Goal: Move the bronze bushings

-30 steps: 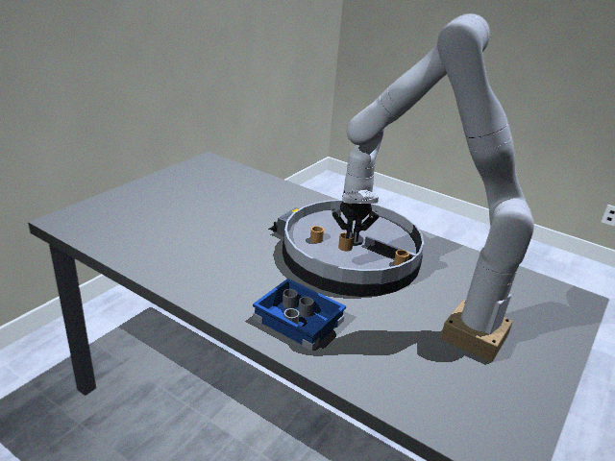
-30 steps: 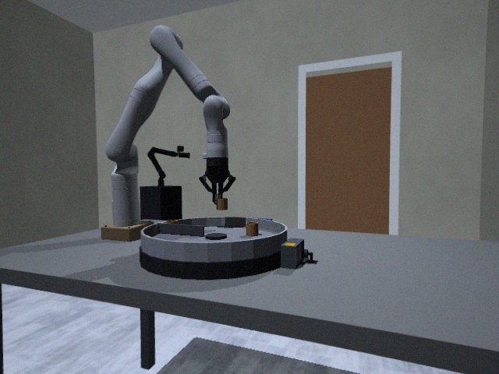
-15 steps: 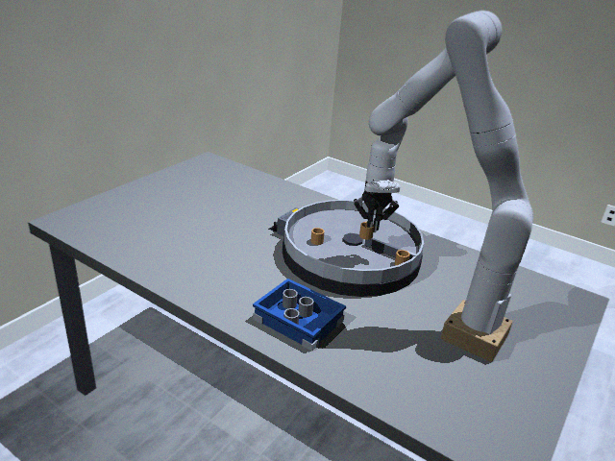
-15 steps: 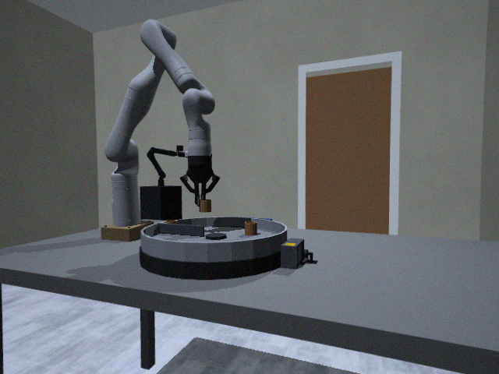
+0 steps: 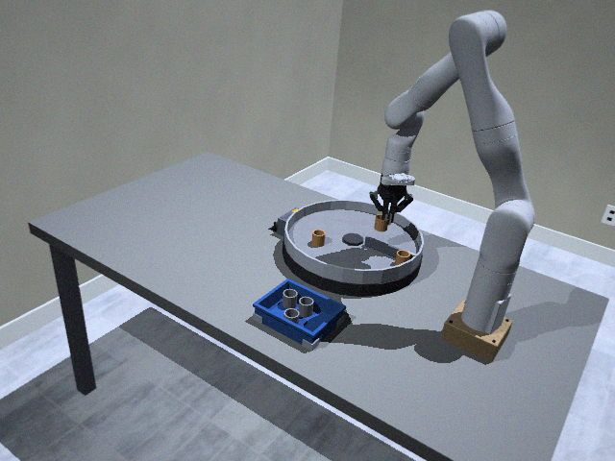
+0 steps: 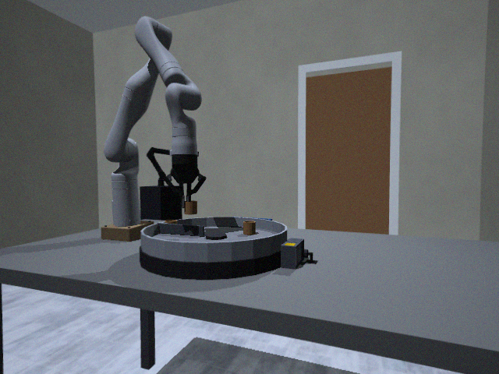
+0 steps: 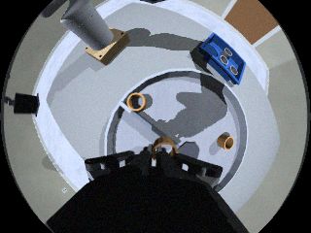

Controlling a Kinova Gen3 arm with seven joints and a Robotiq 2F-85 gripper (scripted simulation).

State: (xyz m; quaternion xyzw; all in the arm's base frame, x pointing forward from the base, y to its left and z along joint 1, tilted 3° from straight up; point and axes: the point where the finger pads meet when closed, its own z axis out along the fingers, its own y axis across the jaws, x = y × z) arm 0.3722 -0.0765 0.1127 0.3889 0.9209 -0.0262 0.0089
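The arm rose from its wooden base (image 5: 477, 337) at the lower right of the top view, climbed to a high bend near the upper right corner, then folded back down and to the left, so that the wrist pointed straight down over the far side of the turntable (image 5: 298, 257). The gripper (image 5: 390, 214) was clenched on a bronze bushing (image 5: 380, 223), pinching its wall so the sleeve hung upright with an open end facing up. In the exterior view that held bushing (image 6: 190, 207) hung clear above the turntable's rim, not touching the disc (image 5: 332, 248).

Two more bronze bushings stood upright on the disc: one (image 5: 317, 238) left of the dark hub (image 5: 353, 239), one (image 5: 403, 256) near the rim at the lower right. Neither touched the hub.

The blue crate (image 5: 317, 325) sat on the counter (image 5: 163, 218) just below the turntable in the top view, with three steel bushings (image 5: 298, 303) standing in it.
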